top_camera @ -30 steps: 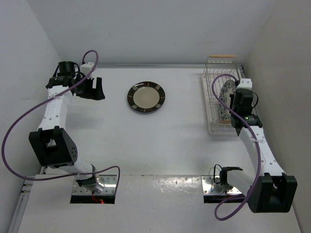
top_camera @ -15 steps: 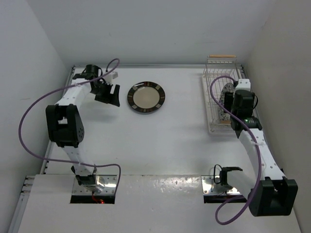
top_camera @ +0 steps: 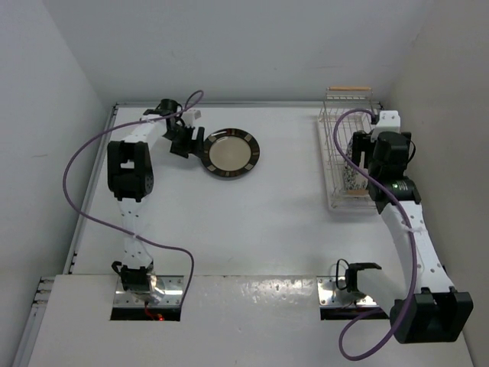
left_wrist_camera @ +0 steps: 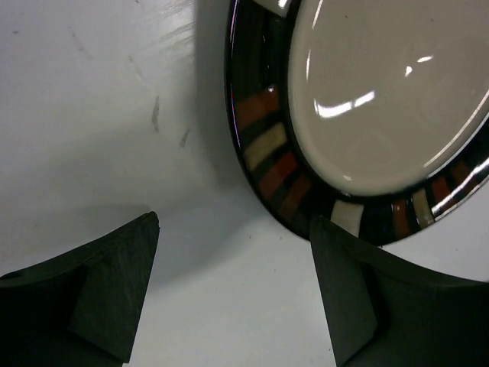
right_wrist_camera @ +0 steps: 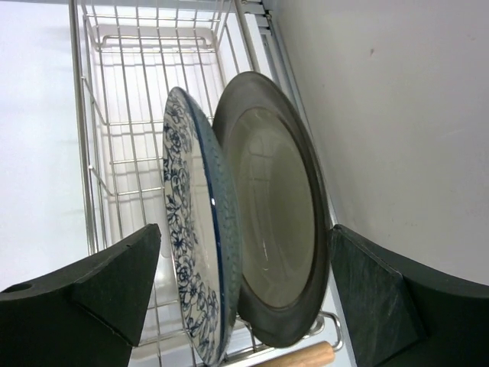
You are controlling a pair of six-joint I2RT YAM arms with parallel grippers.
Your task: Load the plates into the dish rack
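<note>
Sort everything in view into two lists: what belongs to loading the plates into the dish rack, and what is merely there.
Belongs to the job: striped-rim plate, blue-and-white plate, grey-rimmed plate, dish rack, left gripper, right gripper.

Merely there: purple cables, metal base plates.

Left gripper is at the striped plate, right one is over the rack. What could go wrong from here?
1. The striped plate lies flat on the table, and the open left gripper has one finger right at its rim. Closing may shove it sideways instead of gripping it.
2. The open right gripper straddles the blue-and-white plate and the grey-rimmed plate standing in the dish rack. A careless move may knock them over.
</note>
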